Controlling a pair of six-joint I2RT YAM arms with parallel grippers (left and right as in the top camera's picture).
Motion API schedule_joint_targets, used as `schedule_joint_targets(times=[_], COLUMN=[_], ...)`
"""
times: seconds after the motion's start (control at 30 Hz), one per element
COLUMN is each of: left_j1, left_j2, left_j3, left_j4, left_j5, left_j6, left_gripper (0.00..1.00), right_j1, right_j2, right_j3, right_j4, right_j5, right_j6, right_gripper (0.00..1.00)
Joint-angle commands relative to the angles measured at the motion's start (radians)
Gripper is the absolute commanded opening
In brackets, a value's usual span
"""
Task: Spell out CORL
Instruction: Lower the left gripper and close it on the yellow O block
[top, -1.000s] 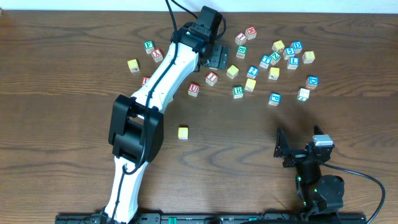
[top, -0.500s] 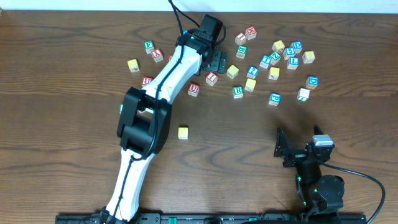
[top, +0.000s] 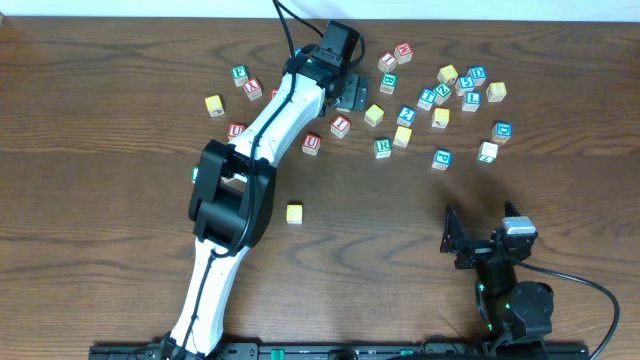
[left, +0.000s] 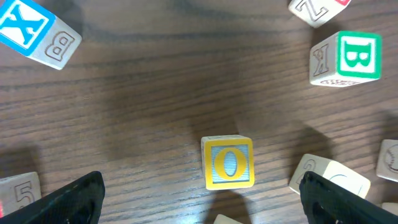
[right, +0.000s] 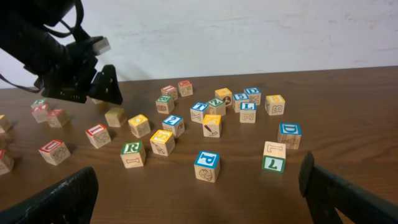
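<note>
My left gripper (top: 352, 97) is open and hovers low among the cubes at the back of the table. A yellow-faced O cube (left: 227, 162) lies on the table just ahead of its spread fingertips (left: 202, 199); overhead it is mostly hidden under the gripper. Another yellow cube (top: 294, 212) sits alone in the middle of the table; its letter is unreadable. The green R cube (top: 382, 147) (right: 132, 154) and the blue L cube (top: 472, 99) (right: 247, 111) lie in the scatter. My right gripper (top: 468, 245) (right: 199, 190) is open and empty, near the front.
Several other letter cubes lie scattered across the back: a green B (left: 347, 59), a blue X (left: 36, 30), a blue P (right: 206, 165), a green-faced cube (right: 273, 157), and red-lettered cubes (top: 312, 143) by the left arm. A pale cube (left: 329, 180) lies close to the left gripper's right finger.
The left arm's elbow swung right and the gripper crept slightly toward the back over the first half second. Since then nothing has visibly moved. The right arm stayed still.
</note>
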Motion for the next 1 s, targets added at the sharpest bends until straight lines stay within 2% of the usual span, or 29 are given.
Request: schedule_joint_targets(times=[0.0,0.4,0.97], left_j1=[0.009,0.009,0.007], left_j2=[0.051,0.071,0.076], left_j3=[0.02,0.02,0.02], left_j4=[0.001,0.054,0.053], left_j5=[-0.013,-0.013,-0.032], left_j6=[0.017,0.018,0.036], left_gripper=[0.98,1.0,0.97], right_j1=[-0.011,-0.011,-0.011], right_j2=[-0.007,-0.007,-0.007], right_j3=[-0.002,-0.002,-0.002], right_j4=[-0.004,-0.004,-0.004], right_j5=[-0.005,-0.005,-0.005], right_j6=[-0.013,-0.013,-0.013], right_gripper=[0.99,0.99,0.99])
